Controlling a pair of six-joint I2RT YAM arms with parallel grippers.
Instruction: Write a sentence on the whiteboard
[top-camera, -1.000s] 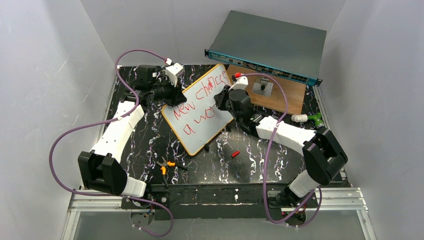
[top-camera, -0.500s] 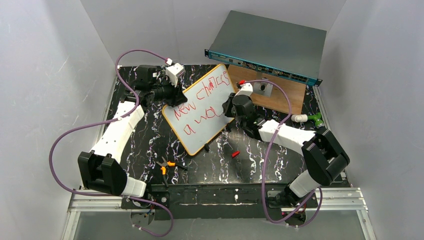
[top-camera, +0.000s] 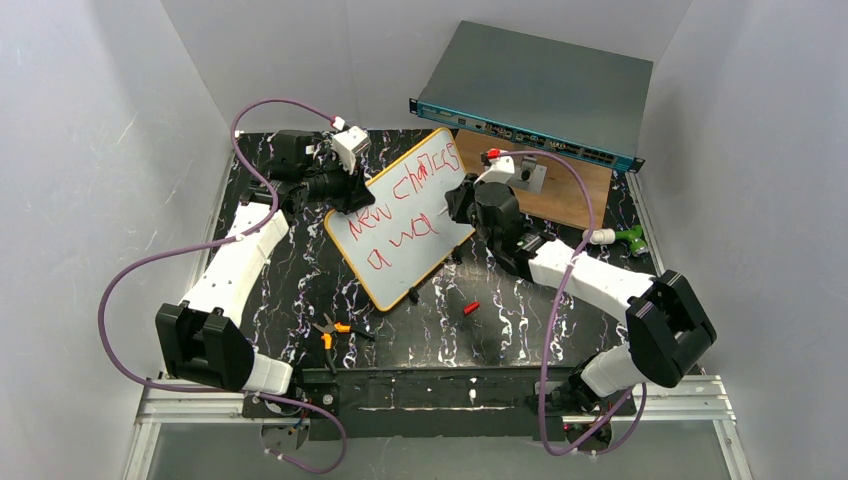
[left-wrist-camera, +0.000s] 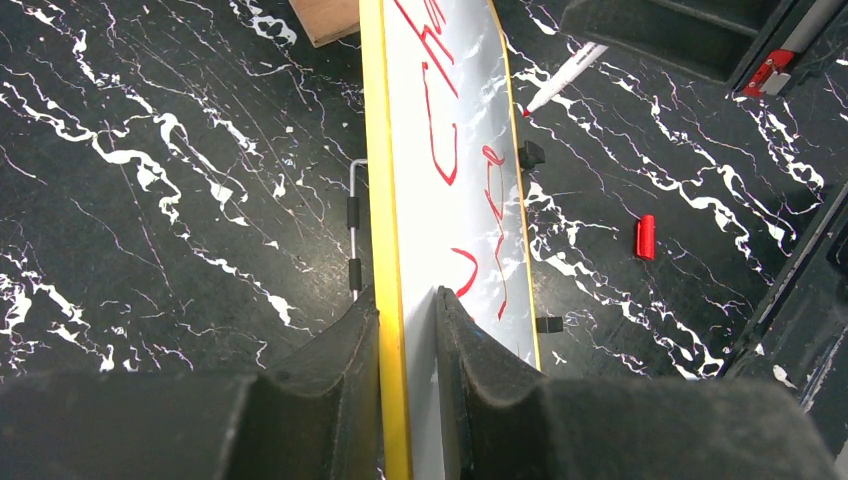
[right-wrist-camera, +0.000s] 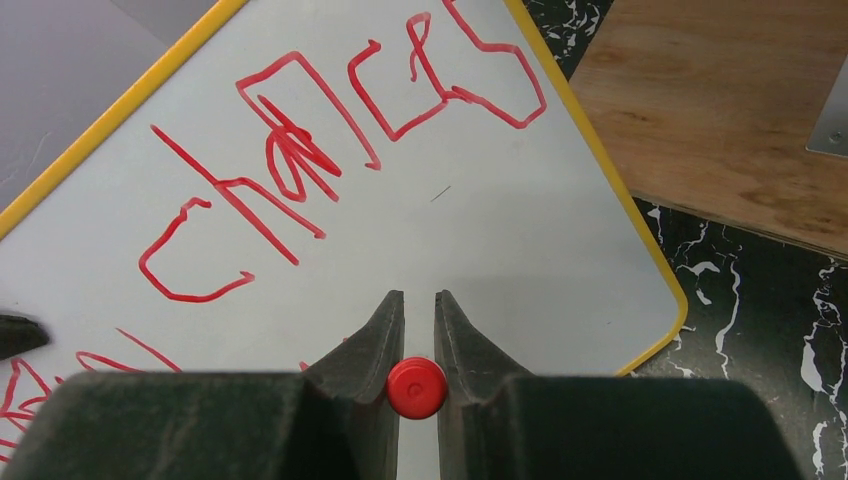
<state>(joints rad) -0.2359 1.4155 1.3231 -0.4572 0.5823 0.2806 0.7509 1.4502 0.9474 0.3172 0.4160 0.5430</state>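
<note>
red sentence (top-camera: 400, 205) runs across the whiteboard (top-camera: 395, 272) on the black tabletop (top-camera: 440, 320). left jaws are clamped on its yellow rim, a finger each side. right jaws, over its right half, grip a red-ended marker (right-wrist-camera: 417, 388).

Rack unit (top-camera: 545, 85) and wooden board (top-camera: 580, 195) crowd behind the whiteboard (top-camera: 395, 280); pliers (top-camera: 331, 330) and red cap (top-camera: 470, 307) litter the front.

plain grey-white walls (top-camera: 90, 150) on three sides, black white-veined marble-look tabletop (top-camera: 510, 320), aluminium rail (top-camera: 200, 405) along the near edge
</note>
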